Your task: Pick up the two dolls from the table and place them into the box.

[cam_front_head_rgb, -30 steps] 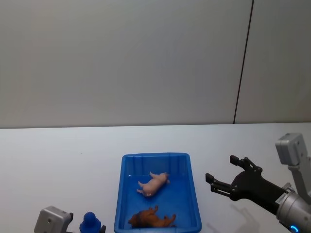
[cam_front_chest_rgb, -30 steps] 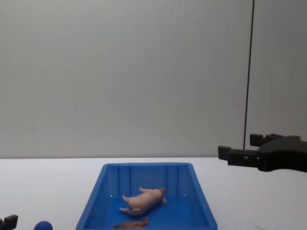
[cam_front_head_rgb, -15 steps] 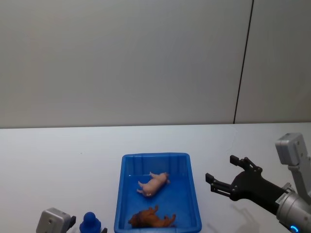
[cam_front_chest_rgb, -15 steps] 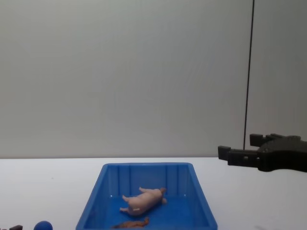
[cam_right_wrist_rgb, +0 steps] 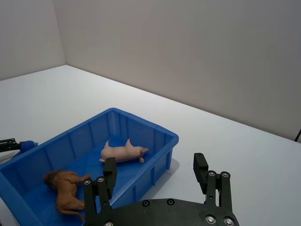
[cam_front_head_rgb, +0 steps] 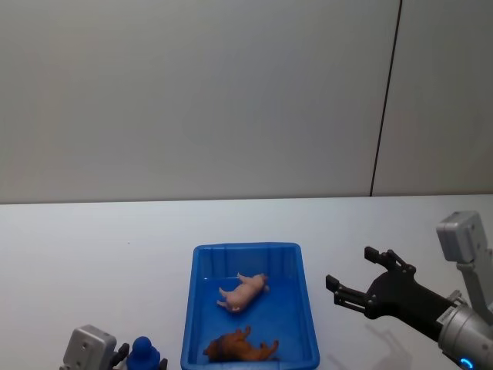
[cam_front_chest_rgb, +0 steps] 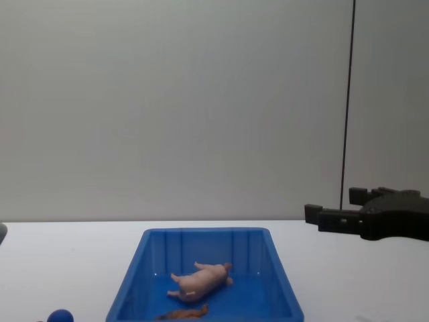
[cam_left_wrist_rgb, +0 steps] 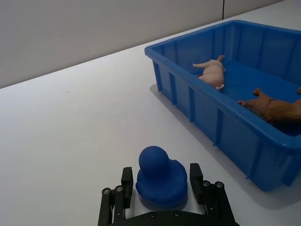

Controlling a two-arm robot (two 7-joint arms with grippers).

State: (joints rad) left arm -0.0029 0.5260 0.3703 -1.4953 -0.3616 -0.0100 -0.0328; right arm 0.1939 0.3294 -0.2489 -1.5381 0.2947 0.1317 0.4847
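Both dolls lie on their sides inside the blue box [cam_front_head_rgb: 245, 247]. The pale pink pig [cam_front_head_rgb: 243, 292] is near the box's middle, and the reddish-brown animal [cam_front_head_rgb: 240, 347] lies at its near end. My right gripper [cam_front_head_rgb: 350, 267] hovers open to the right of the box, above the table [cam_front_head_rgb: 92, 254], with nothing between its fingers. In the right wrist view the pig [cam_right_wrist_rgb: 123, 152] and the brown animal [cam_right_wrist_rgb: 64, 184] show beyond that gripper [cam_right_wrist_rgb: 154, 162]. My left gripper [cam_left_wrist_rgb: 161, 169] is low at the near left, open, its fingers straddling a small blue toy [cam_left_wrist_rgb: 160, 181].
The small blue toy [cam_front_head_rgb: 142, 354] sits on the table just left of the box's near corner. The box wall [cam_left_wrist_rgb: 207, 117] stands close to the right of my left gripper. White tabletop stretches to the left and behind the box. A grey wall closes the back.
My left arm has shifted slightly at the near left, and its fingertip has dropped out of the chest view's lower left corner. The right gripper, dolls and box have not moved.
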